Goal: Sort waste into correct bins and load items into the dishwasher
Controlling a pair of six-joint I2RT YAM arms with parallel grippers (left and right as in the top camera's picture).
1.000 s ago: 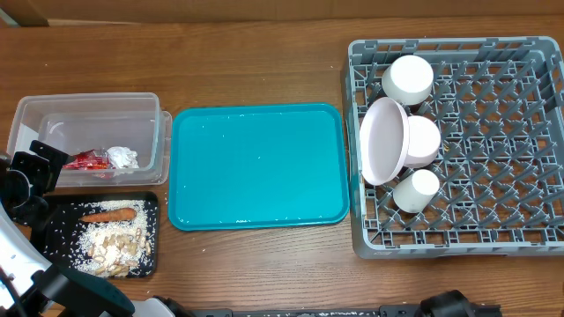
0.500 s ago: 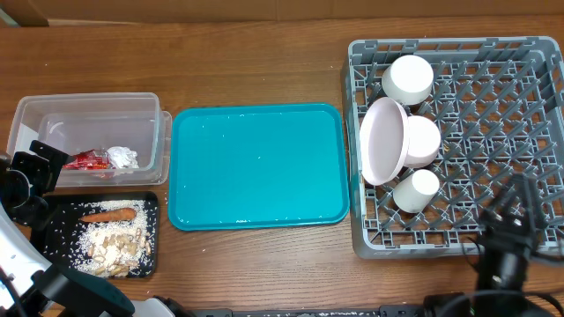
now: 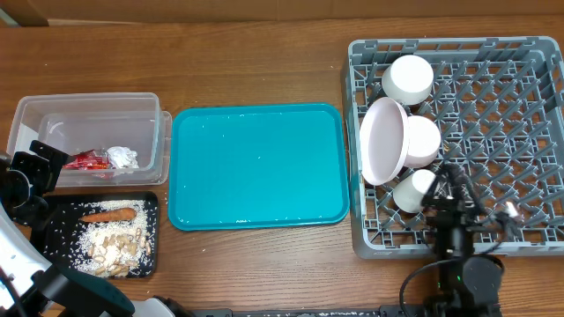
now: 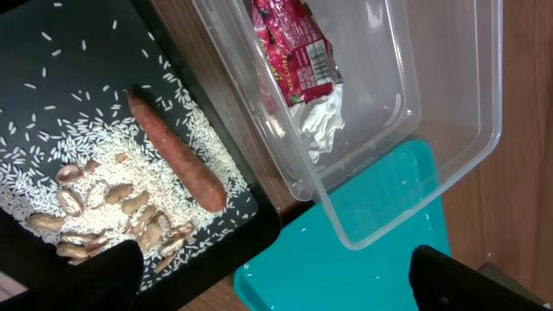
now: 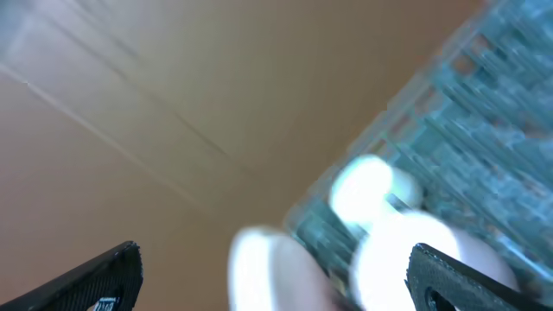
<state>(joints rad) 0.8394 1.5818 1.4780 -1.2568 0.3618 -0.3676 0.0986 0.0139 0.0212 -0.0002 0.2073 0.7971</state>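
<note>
My left gripper is open and empty at the far left, between a clear bin and a black tray. The bin holds a red wrapper and a crumpled tissue. The black tray holds a carrot, rice and peanuts. In the left wrist view the open gripper hovers over the carrot, wrapper and bin. My right gripper is open and empty over the front of the grey dish rack, next to a white cup. The right wrist view is blurred.
A bare teal tray lies in the middle. The rack also holds a pale bowl on edge and two more white cups. The blurred right wrist view shows the rack and white dishes.
The right arm came into view from the bottom right and moved left and up over the rack's front part. The left arm and all objects have not moved.
</note>
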